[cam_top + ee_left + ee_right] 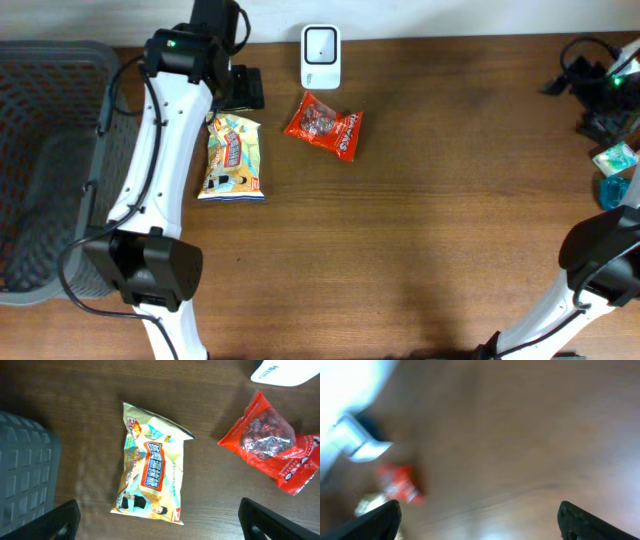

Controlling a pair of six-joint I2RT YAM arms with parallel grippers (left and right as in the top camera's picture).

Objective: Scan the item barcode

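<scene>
Yellow snack bag (152, 477) flat, 6 o'clock of left gripper (160, 527): fingers wide, empty | right gripper (480, 522) apparently wide (blurred) | light, crinkly, slippery film; pinch 12 o'clock seal.

The snack bag (232, 158) is lying flat on the table (420, 230), close by my left gripper (157, 512). The candy packet (325, 125) is lying to its right (apart, not touching), the scanner (320, 55) is sitting behind that packet, and the basket (50, 170) is standing at the far left.
</scene>
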